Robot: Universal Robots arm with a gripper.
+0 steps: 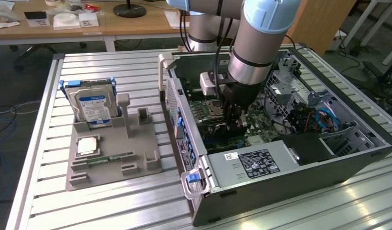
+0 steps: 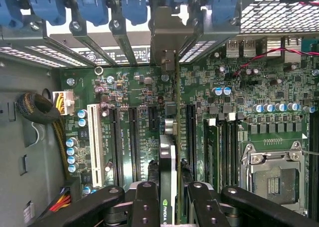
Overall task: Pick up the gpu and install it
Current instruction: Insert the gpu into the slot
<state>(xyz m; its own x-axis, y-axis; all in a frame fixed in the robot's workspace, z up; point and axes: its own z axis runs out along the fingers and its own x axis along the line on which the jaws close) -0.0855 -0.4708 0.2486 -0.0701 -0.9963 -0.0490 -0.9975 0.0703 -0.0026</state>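
The installing step is judged to be in hand: the gpu (image 2: pixel 168 154), a thin flat black circuit card with a silvery metal bracket (image 2: pixel 167 57) at one end, is gripped edge-on by the black two-fingered gripper (image 2: pixel 172 192), whose fingers (image 2: pixel 145 194) are closed against its two faces at a middling width. In the exterior view the gripper (image 1: pixel 235 117) is seen reaching down into the open dark grey metal computer case (image 1: pixel 279 177), well apart from the grey plastic parts tray (image 1: pixel 113 160) on the exterior view's left, where the silver hard drive with a blue-white label (image 1: pixel 94 108) is stood upright. In the wrist view the card is held upright over the green motherboard (image 2: pixel 134 87), running along the long black expansion slots (image 2: pixel 191 132), with its bracket up against the rear slot openings of the case. Whether its lower edge has already entered a slot cannot be told. It is judged that seating calls for the card to be kept square and parallel to its slot, the bracket lined up with its opening, and even pressure applied straight toward the board.
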